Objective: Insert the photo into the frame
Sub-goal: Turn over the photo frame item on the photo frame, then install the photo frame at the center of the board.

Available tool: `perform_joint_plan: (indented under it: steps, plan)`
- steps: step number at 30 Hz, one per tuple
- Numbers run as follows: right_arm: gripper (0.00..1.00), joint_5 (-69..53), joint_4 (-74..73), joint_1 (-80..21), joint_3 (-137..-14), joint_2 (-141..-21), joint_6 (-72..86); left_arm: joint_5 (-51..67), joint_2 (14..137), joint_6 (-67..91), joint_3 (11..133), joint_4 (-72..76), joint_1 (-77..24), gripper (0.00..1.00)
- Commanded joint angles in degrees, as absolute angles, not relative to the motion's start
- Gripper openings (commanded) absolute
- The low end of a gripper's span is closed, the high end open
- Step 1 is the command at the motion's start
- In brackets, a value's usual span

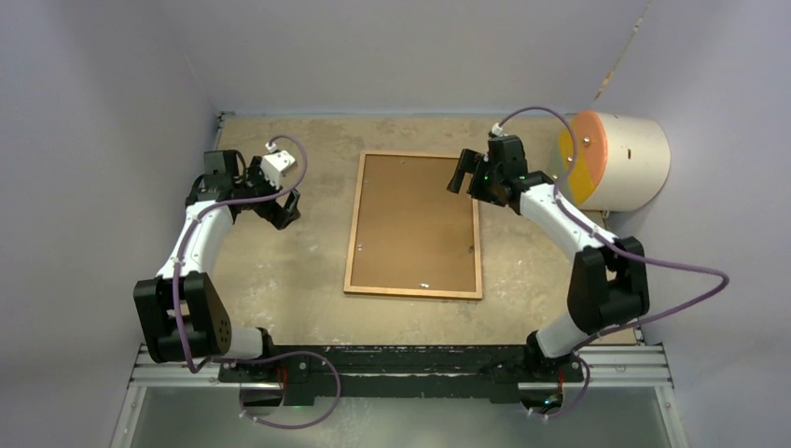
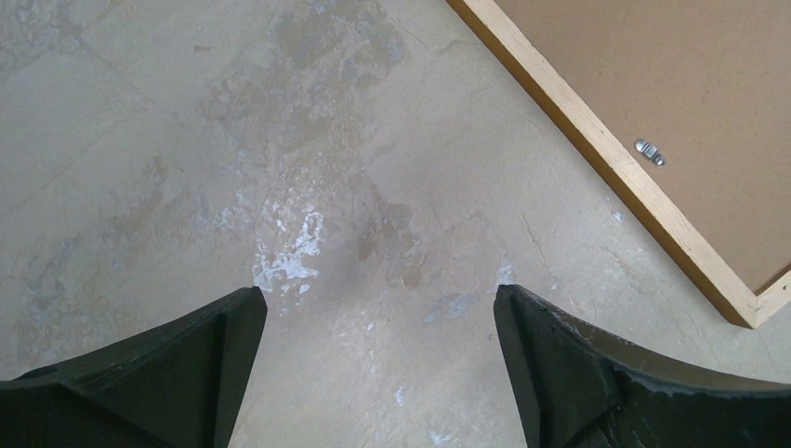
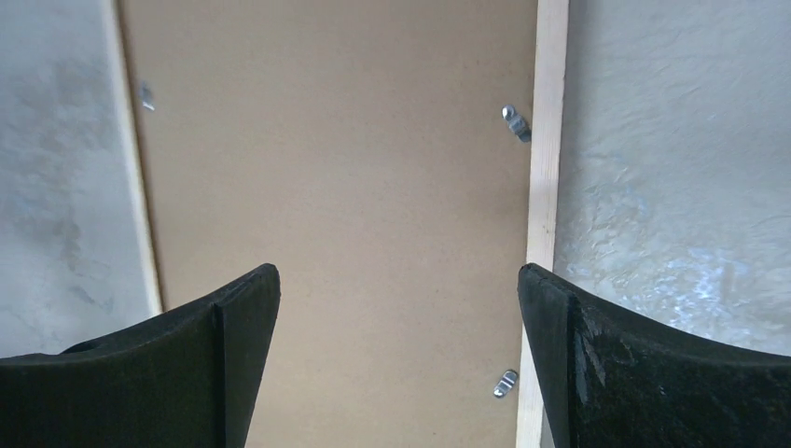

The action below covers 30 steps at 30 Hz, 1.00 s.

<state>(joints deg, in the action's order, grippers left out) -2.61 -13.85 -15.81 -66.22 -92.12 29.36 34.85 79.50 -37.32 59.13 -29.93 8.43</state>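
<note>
We note the frame lying flat on the bench, back up, with a brown backing board seated inside it. Left fingers are spread over bare bench left of the frame. Right fingers are spread above the frame's far right edge.

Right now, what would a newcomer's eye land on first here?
The frame lies flat in the middle, back up, a brown backing board filling it. Both end effectors are open and empty: the left end effector over bare table beside it, the right end effector above the board. A cream drum with an orange-and-yellow face sits far right.
</note>
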Motion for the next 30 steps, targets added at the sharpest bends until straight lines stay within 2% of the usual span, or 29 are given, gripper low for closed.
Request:
perform_joint_plan:
  steps: [1, 2, 4, 6, 10, 12, 22, 30]
  plan:
    - [0.99, 1.87, -13.78, -14.8, -67.04, -84.61, 31.81, 36.84, 79.59, -33.35, 61.97, -28.97, 8.0, 1.0]
    - [0.99, 0.6, -13.26, -14.4, -66.42, -84.15, 32.77, 37.22, 79.93, -32.73, 62.37, -29.09, 8.0, 1.0]
    - [0.99, -9.35, -6.78, -13.82, -63.39, -83.0, 32.95, 38.19, 81.01, -30.66, 63.52, -29.33, 7.92, 1.0]
    - [0.99, -12.55, -1.63, -14.59, -61.39, -82.06, 33.9, 40.19, 82.26, -28.68, 64.05, -29.55, 7.52, 1.0]
    - [0.82, -16.94, 1.17, -17.42, -60.83, -83.54, 37.71, 41.48, 84.21, -25.09, 62.78, -26.81, 3.71, 1.0]
    - [0.8, -17.28, 3.2, -20.52, -59.98, -84.69, 38.99, 41.57, 85.37, -22.94, 61.37, -24.13, 1.17, 0.98]
    - [0.82, -17.57, 18.92, -36.65, -55.98, -94.01, 44.22, 45.7, 96.32, -13.21, 57.84, -16.05, -5.44, 0.74]
    - [0.71, -20.96, 27.68, -40.9, -55.74, -103.01, 47.32, 50.34, 102.79, -8.01, 57.31, -12.75, -6.22, 0.6]
